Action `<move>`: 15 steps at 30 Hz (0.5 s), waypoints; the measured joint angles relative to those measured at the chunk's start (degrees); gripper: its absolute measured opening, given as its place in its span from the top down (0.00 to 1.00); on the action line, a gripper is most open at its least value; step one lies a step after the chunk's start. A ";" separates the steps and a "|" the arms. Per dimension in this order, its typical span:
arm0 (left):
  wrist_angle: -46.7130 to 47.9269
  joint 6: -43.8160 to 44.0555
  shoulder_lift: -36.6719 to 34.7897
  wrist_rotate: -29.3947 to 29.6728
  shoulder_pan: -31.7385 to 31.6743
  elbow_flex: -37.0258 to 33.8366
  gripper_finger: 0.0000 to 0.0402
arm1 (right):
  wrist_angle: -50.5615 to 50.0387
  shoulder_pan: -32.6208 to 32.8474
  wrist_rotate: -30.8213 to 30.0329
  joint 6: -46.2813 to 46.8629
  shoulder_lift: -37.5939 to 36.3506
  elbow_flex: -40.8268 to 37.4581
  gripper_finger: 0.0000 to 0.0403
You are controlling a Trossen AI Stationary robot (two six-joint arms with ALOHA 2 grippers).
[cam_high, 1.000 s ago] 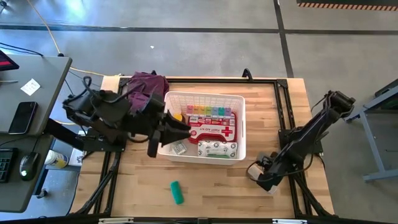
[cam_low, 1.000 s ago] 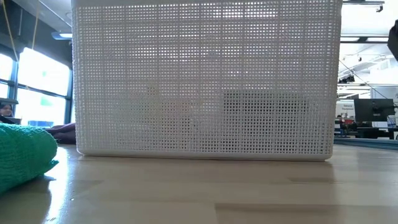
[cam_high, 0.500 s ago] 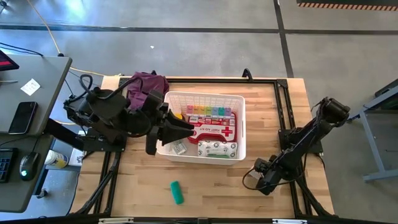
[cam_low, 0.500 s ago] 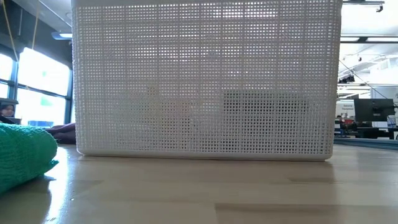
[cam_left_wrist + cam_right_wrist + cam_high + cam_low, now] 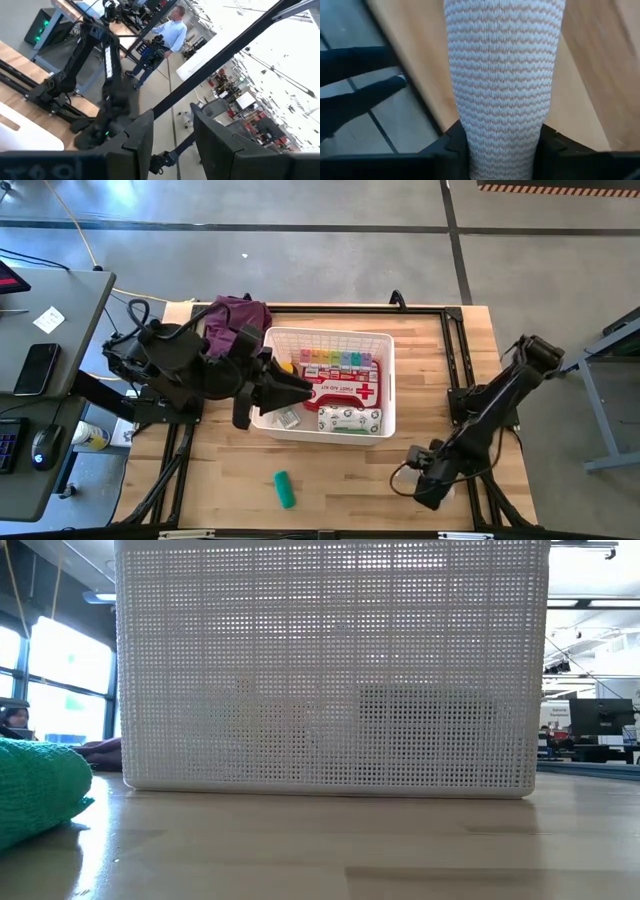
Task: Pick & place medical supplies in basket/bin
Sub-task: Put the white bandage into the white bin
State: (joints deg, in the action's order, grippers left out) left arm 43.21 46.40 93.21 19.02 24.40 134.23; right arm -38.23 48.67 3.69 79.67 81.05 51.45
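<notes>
The right gripper (image 5: 425,488) sits low at the table's (image 5: 340,490) front right corner, its fingers (image 5: 451,145) pinching the beige roll (image 5: 502,80) on both sides. The roll looks soft, light and squashy, its knit surface grippy, so a mid-body hold should suit. Its long axis runs straight away from the wrist. The left gripper (image 5: 295,388) hovers over the basket (image 5: 388,385), fingers (image 5: 142,137) slightly spread, holding nothing. A green roll (image 5: 285,489) lies on the table before the basket.
</notes>
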 joint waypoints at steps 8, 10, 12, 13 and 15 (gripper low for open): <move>-0.52 0.19 0.00 -0.85 -0.02 0.00 0.57 | -14.39 -0.69 -6.71 -9.03 -2.07 25.39 0.68; -1.05 -1.22 0.00 -0.85 -0.02 0.00 0.57 | -20.78 -2.48 -8.84 -10.03 -1.69 31.96 0.68; -1.62 -3.14 0.00 -0.85 -0.02 0.00 0.57 | -25.25 -4.53 -12.20 -11.83 -1.36 38.07 0.68; -1.64 -4.35 0.00 -0.84 -0.02 0.00 0.57 | -27.17 -5.74 -14.06 -13.15 -1.19 41.10 0.68; -1.61 -6.47 0.00 -0.85 -0.02 0.00 0.57 | -29.99 -8.64 -17.64 -17.21 -0.82 46.12 0.68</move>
State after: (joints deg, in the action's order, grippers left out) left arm 41.59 39.93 93.21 18.17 24.38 134.23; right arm -68.21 40.03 -13.95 62.46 80.23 97.57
